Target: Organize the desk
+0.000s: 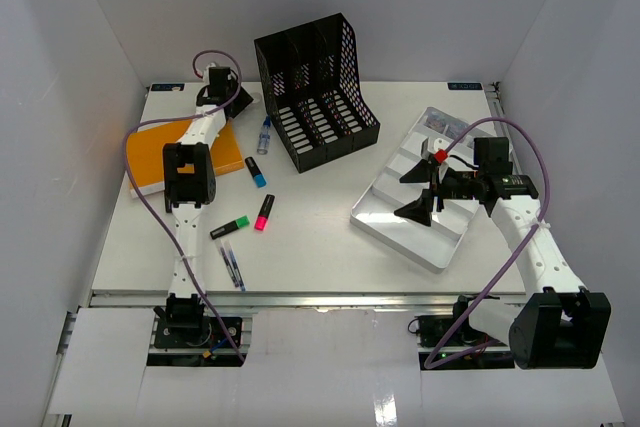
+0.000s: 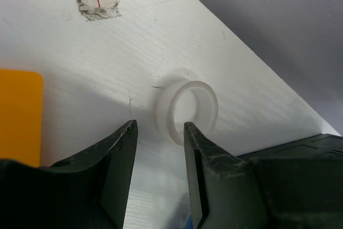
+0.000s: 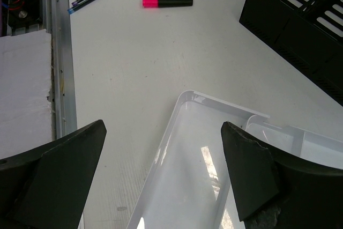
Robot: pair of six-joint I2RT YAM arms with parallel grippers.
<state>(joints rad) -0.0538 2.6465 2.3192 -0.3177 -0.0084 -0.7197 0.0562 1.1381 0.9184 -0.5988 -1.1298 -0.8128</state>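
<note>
The white counter (image 1: pixel 320 247) fills the space between the pale walls, and its metal rail (image 1: pixel 330 298) runs along the near edge just ahead of the arm bases. A black file rack (image 1: pixel 315 92) stands upright at the far middle of it. To the right a silver tray (image 1: pixel 408 237) with several compartments lies at an angle. An orange notebook (image 1: pixel 150 162) lies flat at the far left, partly under the left arm. The right hand (image 1: pixel 418 194) hangs over the tray with its jaws spread wide and nothing between them; its wrist view looks down on one corner of the tray. The left hand (image 2: pixel 159 127) is at the far left corner of the counter, low to the surface, its jaws partly apart and gripping nothing. Between notebook and rack lie a blue highlighter (image 1: pixel 256 172) and, just beyond it, a blue and white pen (image 1: pixel 264 135). Nearer the rail lie a pink highlighter (image 1: pixel 264 212) and a green highlighter (image 1: pixel 230 228), with two thin pens (image 1: pixel 232 265) side by side close to the rail. A small white ring (image 2: pixel 165 112) lies flat at the left hand's fingertips, its near wall in the gap between the jaws, with bare counter showing on its left side.
</note>
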